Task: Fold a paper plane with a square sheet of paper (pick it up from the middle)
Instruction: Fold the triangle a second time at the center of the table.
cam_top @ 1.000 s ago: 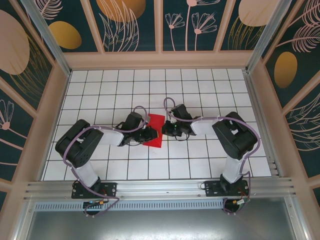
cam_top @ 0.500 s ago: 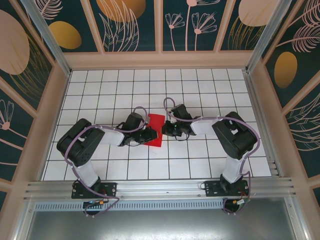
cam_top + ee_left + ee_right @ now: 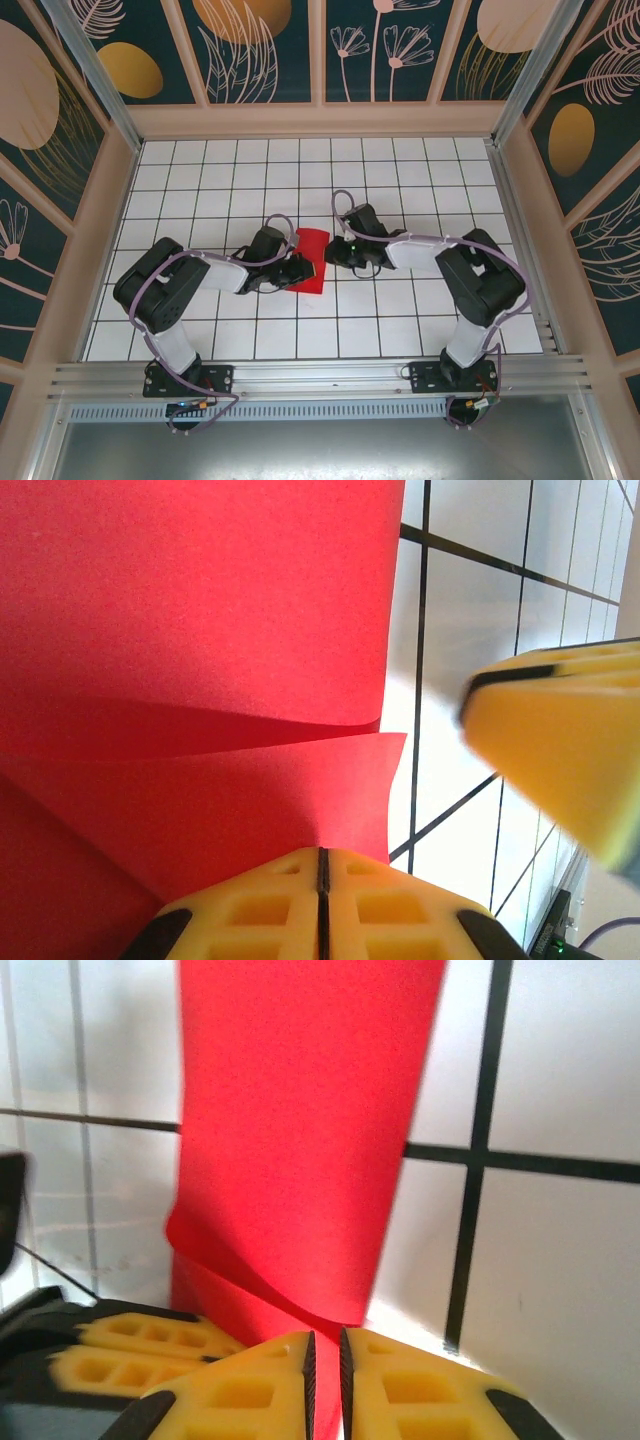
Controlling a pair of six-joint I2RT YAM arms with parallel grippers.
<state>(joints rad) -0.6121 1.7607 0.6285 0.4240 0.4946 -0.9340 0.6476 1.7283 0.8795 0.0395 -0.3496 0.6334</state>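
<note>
Paper [image 3: 313,255] lies loosely folded over at the middle of the table [image 3: 200,160], pinched at one edge by the left gripper [image 3: 320,865], with the right gripper [image 3: 325,1345] part open near the opposite edge. If the left gripper pulls away, the sheet could tear or slip, skewing the crease.

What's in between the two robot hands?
The red paper, partly folded, lies between the left gripper and the right gripper. Only the left seems to pinch it. The top view shows this best.

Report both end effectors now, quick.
Left end effector: closed on the red paper.
Right end effector: part open near the red paper.
</note>
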